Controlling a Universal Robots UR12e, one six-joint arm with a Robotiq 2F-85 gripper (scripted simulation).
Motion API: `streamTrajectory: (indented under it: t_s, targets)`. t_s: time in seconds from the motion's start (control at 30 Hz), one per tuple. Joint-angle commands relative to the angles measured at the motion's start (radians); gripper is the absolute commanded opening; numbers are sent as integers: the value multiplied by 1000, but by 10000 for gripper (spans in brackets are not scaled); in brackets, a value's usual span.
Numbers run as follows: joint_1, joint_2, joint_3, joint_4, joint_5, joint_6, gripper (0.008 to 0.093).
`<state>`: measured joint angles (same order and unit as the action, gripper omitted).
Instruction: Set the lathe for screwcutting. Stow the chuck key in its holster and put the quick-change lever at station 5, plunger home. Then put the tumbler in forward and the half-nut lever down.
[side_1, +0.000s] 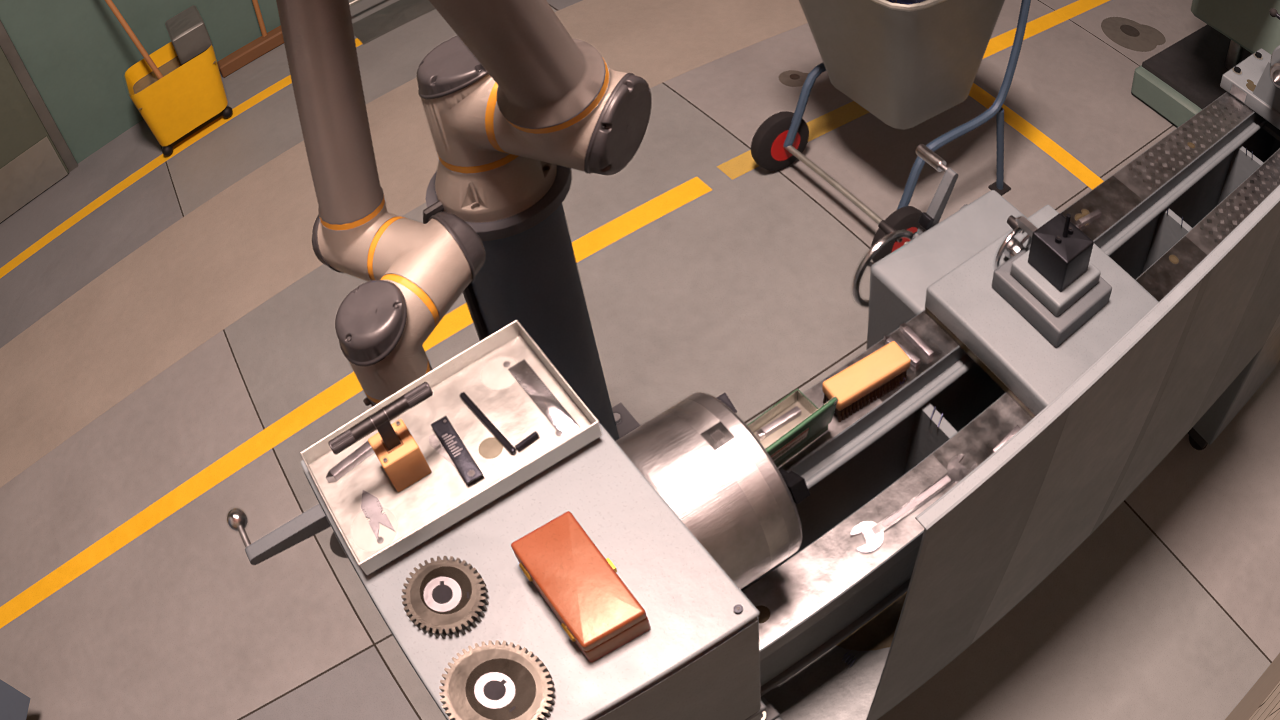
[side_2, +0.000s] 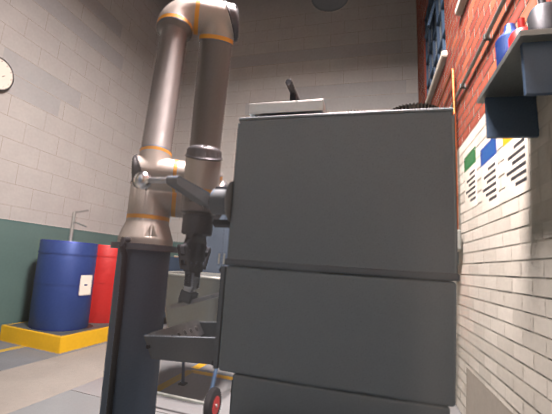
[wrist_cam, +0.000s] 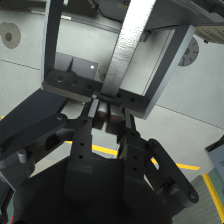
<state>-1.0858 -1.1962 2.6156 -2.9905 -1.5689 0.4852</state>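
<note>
On the front of the headstock, below the tool tray, the brushed-steel quick-change lever (wrist_cam: 125, 52) slopes down to a dark rail of station holes (wrist_cam: 90, 89). Its knob end (wrist_cam: 105, 115) sits at the rail, right of several empty holes. The chuck key (side_1: 380, 418) stands in its tan holster (side_1: 403, 458) in the tray on top of the headstock. The tumbler lever (side_1: 268, 535) with its ball knob juts from the headstock's left side. The half-nut lever is hidden. My gripper (wrist_cam: 106, 116) hangs in front of the headstock (side_2: 192, 290) and is closed on the quick-change lever's knob end.
The grey lathe headstock cabinet (side_2: 340, 250) fills the right of the second side camera. Two gears (side_1: 445, 597) and an orange case (side_1: 580, 584) lie on top. The arm's pedestal (side_2: 132, 325) stands close to the left, behind a small shelf (side_2: 182, 340).
</note>
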Motion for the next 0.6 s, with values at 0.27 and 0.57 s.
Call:
streamTrajectory:
  t_s: [0.27, 0.57]
  targets:
    - [8, -3, 9, -7, 0, 8, 80]
    - [17, -6, 18, -14, 0, 16, 80]
